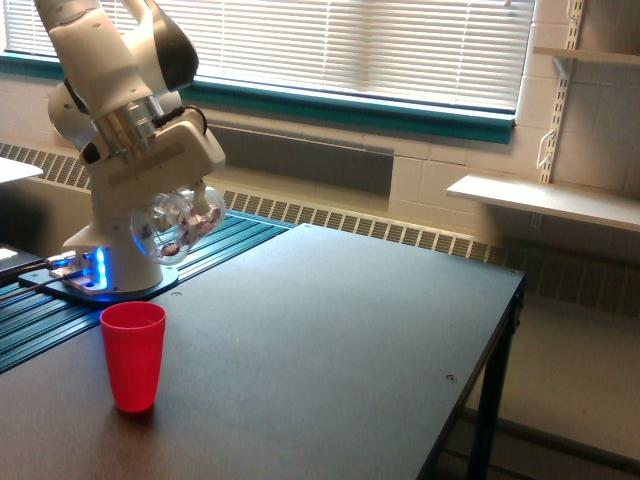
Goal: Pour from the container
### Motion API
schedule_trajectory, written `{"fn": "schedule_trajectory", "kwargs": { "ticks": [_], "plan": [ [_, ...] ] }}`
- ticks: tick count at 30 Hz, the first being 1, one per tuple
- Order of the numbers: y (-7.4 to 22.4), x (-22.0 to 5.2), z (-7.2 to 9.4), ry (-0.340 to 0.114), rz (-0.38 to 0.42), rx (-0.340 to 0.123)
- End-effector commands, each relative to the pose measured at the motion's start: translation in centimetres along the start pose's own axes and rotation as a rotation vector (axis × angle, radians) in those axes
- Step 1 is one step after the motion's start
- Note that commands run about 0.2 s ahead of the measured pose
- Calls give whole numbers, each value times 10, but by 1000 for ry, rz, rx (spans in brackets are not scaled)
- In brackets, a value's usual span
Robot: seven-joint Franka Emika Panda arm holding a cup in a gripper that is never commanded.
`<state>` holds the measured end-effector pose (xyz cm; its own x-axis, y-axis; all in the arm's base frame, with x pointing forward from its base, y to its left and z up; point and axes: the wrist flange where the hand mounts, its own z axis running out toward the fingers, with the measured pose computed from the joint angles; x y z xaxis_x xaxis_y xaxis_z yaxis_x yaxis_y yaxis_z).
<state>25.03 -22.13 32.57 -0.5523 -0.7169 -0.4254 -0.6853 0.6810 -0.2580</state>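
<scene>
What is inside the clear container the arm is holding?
Small reddish and dark pieces show through the clear container, held in the gripper. Their number and kind cannot be told; the gripper covers its top.

gripper (190,205) clamped on clear container (170,225) (reddish pieces inside), tilted, behind and slightly right of red cup (133,355) upright on dark table (330,340).

White rounded arm (95,60) with dark joints; silver wrist ring; base (85,275) (glowing blue).
</scene>
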Motion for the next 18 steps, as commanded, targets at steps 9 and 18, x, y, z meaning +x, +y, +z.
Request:
{"fn": "schedule_trajectory", "kwargs": {
  "ticks": [9,18],
  "plan": [
    [17,19,15,22,8,-114],
    [5,24,12,42,10,-120]
  ]
}}
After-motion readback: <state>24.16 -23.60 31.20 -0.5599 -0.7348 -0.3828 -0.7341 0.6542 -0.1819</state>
